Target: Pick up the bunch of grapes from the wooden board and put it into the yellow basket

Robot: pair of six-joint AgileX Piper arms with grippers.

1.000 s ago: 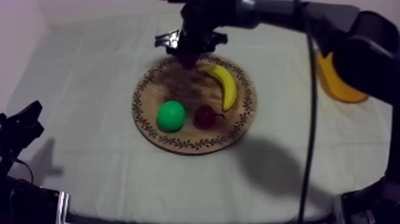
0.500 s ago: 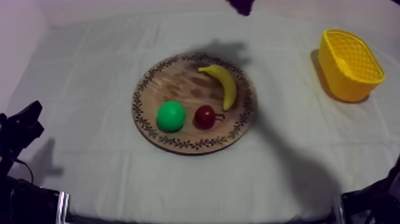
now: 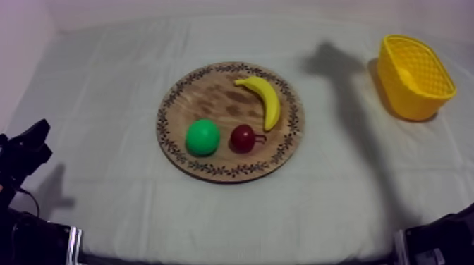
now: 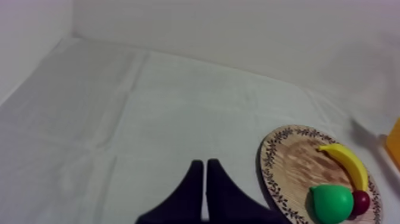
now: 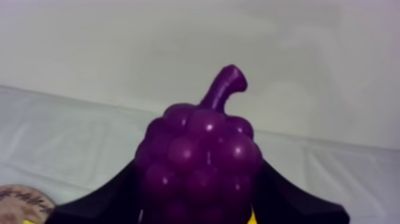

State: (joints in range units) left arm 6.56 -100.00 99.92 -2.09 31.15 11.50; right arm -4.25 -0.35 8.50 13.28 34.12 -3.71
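Note:
The purple bunch of grapes (image 5: 199, 161) hangs in the air, stem up, with my right gripper (image 5: 199, 199) shut on it; a black finger (image 5: 101, 202) presses on each side. Below it lie the cloth and a bit of the board's rim (image 5: 21, 202). The round wooden board (image 3: 211, 95) lies mid-table. The yellow basket (image 3: 415, 76) stands at the far right, with nothing in it. My left gripper (image 3: 28, 144) rests low at the left edge, its fingers (image 4: 205, 182) together as a narrow wedge.
On the board lie a banana (image 3: 262, 101), a green fruit (image 3: 203, 137) and a small red fruit (image 3: 243, 138). An arm's shadow (image 3: 331, 60) falls on the cloth between board and basket. A wall closes the table's far side.
My right gripper lifted the grapes off the board's far edge and carried them up and to the right. Its shadow has shifted from the board toward the basket. The left arm stayed still.

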